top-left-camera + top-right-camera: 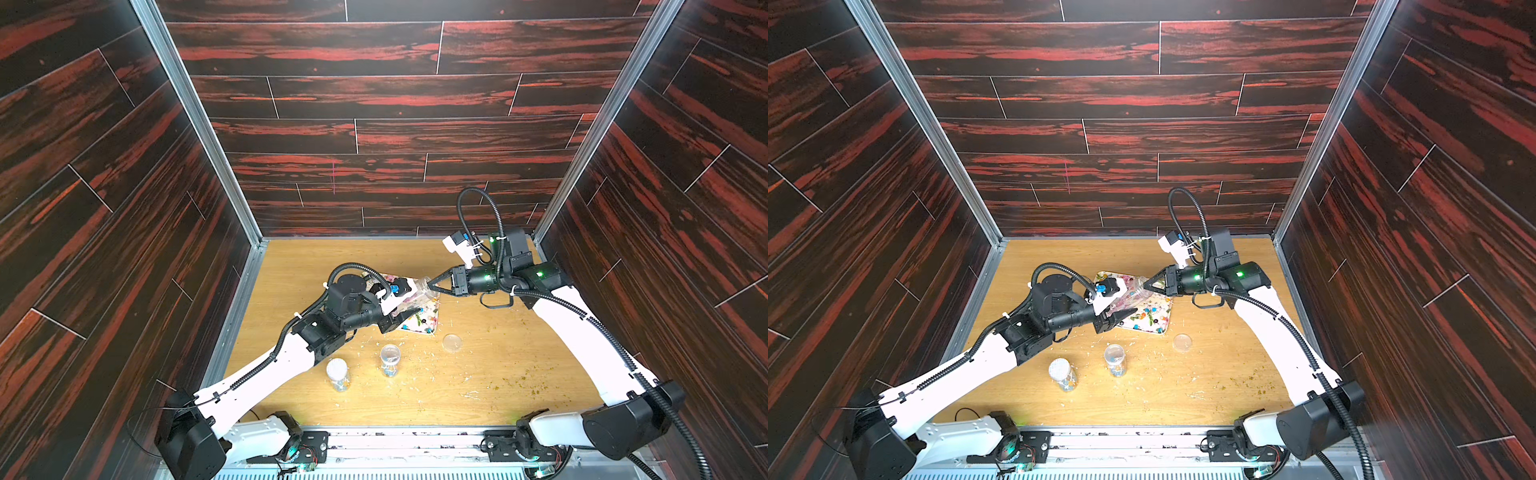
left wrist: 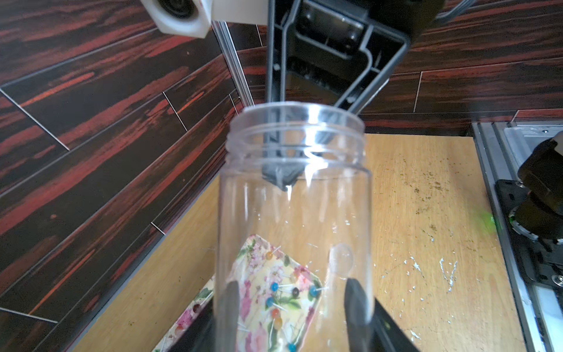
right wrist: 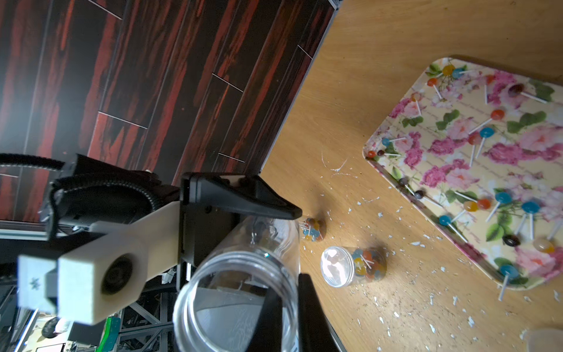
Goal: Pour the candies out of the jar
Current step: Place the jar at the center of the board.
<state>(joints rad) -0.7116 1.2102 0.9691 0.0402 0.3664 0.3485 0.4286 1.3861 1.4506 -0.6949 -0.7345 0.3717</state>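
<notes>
A clear plastic jar (image 1: 415, 295) (image 1: 1133, 293) hangs tilted over the floral tray (image 1: 415, 331) (image 1: 1142, 328), lidless and with nothing inside. My left gripper (image 1: 401, 316) (image 1: 1119, 318) (image 2: 292, 292) is shut on the jar's (image 2: 292, 183) lower body. My right gripper (image 1: 428, 286) (image 1: 1145, 285) (image 3: 289, 301) pinches the wall at the mouth of the jar (image 3: 237, 289), one finger inside and one outside. The candies (image 1: 424, 320) (image 1: 1150, 316) (image 3: 484, 134) (image 2: 274, 286), small coloured balls on pale sticks, lie scattered on the tray (image 3: 374, 161).
Two small lidded jars of sweets (image 1: 337, 374) (image 1: 390, 359) (image 3: 353, 266) stand nearer the front of the wooden table. A loose clear lid (image 1: 451, 343) (image 1: 1182, 341) lies right of them. Pale and greenish crumbs (image 1: 519, 378) litter the table. Dark walls close three sides.
</notes>
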